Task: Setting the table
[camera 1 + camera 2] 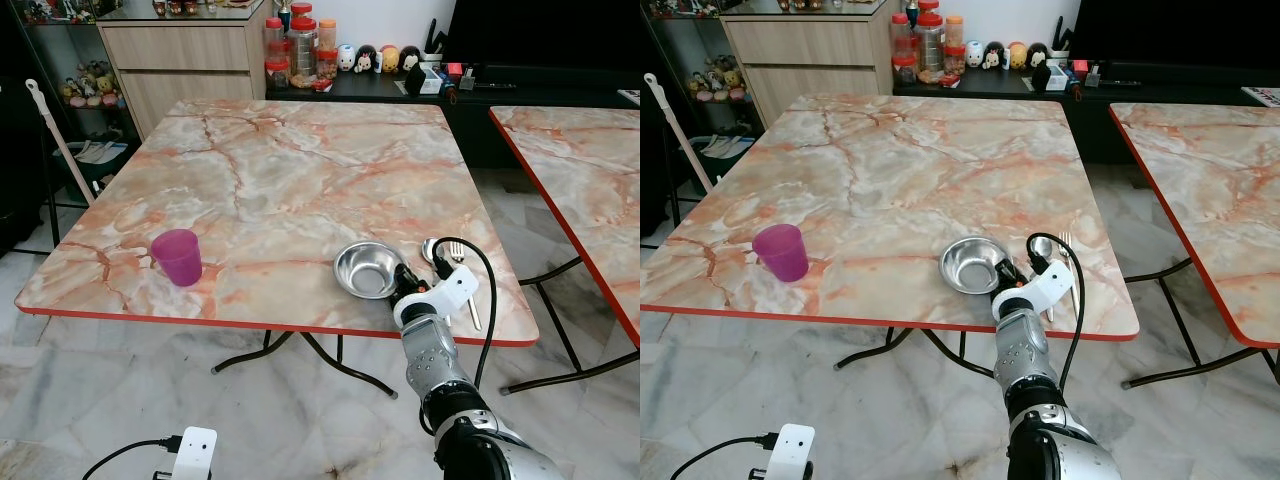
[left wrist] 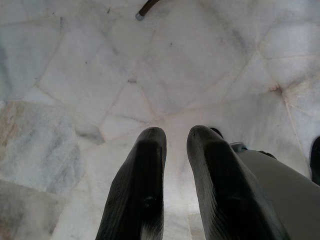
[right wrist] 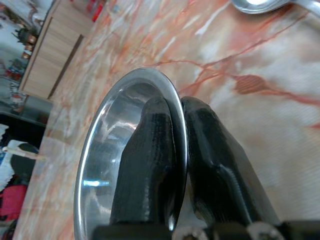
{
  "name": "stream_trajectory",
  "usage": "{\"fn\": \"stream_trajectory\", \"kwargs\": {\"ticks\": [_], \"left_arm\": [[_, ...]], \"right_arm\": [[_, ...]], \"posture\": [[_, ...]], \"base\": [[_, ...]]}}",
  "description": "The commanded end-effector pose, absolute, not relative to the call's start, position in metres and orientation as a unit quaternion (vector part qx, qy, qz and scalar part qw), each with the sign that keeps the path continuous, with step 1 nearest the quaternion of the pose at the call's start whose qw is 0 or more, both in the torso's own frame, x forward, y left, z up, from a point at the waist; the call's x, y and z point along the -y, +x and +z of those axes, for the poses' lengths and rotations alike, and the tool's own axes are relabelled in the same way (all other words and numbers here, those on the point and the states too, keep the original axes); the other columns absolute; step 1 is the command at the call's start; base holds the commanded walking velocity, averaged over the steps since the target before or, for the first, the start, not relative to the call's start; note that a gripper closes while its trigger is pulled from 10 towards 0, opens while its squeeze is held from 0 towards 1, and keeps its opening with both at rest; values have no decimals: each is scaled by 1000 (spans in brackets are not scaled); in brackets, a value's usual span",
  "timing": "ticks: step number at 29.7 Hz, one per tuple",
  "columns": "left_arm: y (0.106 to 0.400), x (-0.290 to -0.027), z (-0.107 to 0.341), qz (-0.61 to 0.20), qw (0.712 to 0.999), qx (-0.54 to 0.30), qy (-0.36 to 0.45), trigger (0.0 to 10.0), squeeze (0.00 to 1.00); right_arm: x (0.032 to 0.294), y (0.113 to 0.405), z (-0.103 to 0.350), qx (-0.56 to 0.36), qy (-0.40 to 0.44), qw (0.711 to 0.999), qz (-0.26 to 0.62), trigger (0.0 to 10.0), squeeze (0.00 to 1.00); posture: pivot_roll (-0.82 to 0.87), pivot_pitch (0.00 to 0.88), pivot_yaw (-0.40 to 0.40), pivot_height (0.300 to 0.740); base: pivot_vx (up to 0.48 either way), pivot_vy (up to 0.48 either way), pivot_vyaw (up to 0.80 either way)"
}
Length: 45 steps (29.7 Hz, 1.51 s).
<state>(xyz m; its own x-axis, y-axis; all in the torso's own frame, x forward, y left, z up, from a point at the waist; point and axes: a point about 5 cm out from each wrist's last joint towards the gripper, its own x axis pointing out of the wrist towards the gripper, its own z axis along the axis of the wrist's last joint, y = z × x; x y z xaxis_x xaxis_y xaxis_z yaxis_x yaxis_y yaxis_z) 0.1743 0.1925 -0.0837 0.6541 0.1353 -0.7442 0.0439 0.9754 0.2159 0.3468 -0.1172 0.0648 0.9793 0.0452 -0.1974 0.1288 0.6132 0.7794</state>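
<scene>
Pinching the thin rim of the steel bowl (image 1: 367,270) near the marble table's (image 1: 300,170) front edge, the right gripper (image 1: 404,279) is risking a slip that sends the bowl clattering into the spoon (image 1: 432,250) and fork (image 1: 462,280) at three o'clock, while the left gripper (image 2: 175,165) is hanging idle, fingers narrowly parted.

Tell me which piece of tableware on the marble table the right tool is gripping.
The round steel bowl: the right tool pinches its rim, unlike the purple cup far left.
</scene>
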Motion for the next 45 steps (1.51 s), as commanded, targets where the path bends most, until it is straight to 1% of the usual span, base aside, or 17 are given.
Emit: {"fn": "stream_trajectory", "kwargs": {"ticks": [1,6,7,8,9,10,12,13,15,18,22,28,34,42,45], "left_arm": [[173,-195,-84,26,899,-421,116,10000,0],[173,-195,-84,26,899,-421,117,10000,0],[173,-196,-84,25,898,-422,122,10000,0],[173,-196,-84,25,898,-422,122,10000,0],[173,-197,-84,26,897,-422,130,10000,0],[173,-198,-84,26,896,-422,131,10000,0],[173,-198,-84,25,897,-422,133,10000,0],[173,-198,-84,26,897,-420,133,10000,0],[174,-198,-83,28,898,-418,134,10000,0],[175,-198,-83,28,899,-416,136,10000,0],[177,-196,-82,34,899,-415,133,10000,0],[176,-195,-83,29,898,-416,141,10000,0],[171,-198,-84,36,896,-420,139,10000,0],[168,-201,-86,32,893,-425,146,10000,0],[167,-200,-86,23,891,-426,153,10000,0]], "right_arm": [[101,352,78,-78,459,885,6,0,0],[99,354,83,-60,461,885,18,0,0],[94,355,95,-25,455,888,56,10000,0],[94,355,95,-25,455,888,56,10000,0],[90,356,105,5,424,902,83,10000,0],[90,355,107,13,414,906,90,10000,0],[85,355,113,28,396,910,116,10000,0],[79,355,118,39,372,917,141,10000,0],[76,354,120,45,364,918,152,10000,0],[76,354,121,44,362,918,156,10000,0],[75,352,120,44,341,925,162,10000,0],[71,350,123,53,340,921,183,10000,0],[66,349,130,70,317,925,196,10000,0],[75,347,130,89,299,934,175,10000,0],[76,347,130,89,297,935,175,10000,0]], "posture": [[70,0,8,740],[74,0,7,740],[71,0,13,740],[71,0,13,740],[69,0,15,740],[69,0,15,740],[66,0,16,740],[62,0,18,740],[62,0,18,740],[62,0,15,740],[62,0,10,740],[68,0,6,740],[60,0,13,740],[50,0,18,740],[43,0,15,740]], "base": [[0,0,0],[0,0,0],[0,0,0],[0,0,0],[0,0,0],[0,0,0],[0,0,0],[0,0,0],[0,0,0],[0,0,0],[0,-326,0],[0,-342,0],[0,-340,0],[0,-338,0],[0,-337,600]]}}
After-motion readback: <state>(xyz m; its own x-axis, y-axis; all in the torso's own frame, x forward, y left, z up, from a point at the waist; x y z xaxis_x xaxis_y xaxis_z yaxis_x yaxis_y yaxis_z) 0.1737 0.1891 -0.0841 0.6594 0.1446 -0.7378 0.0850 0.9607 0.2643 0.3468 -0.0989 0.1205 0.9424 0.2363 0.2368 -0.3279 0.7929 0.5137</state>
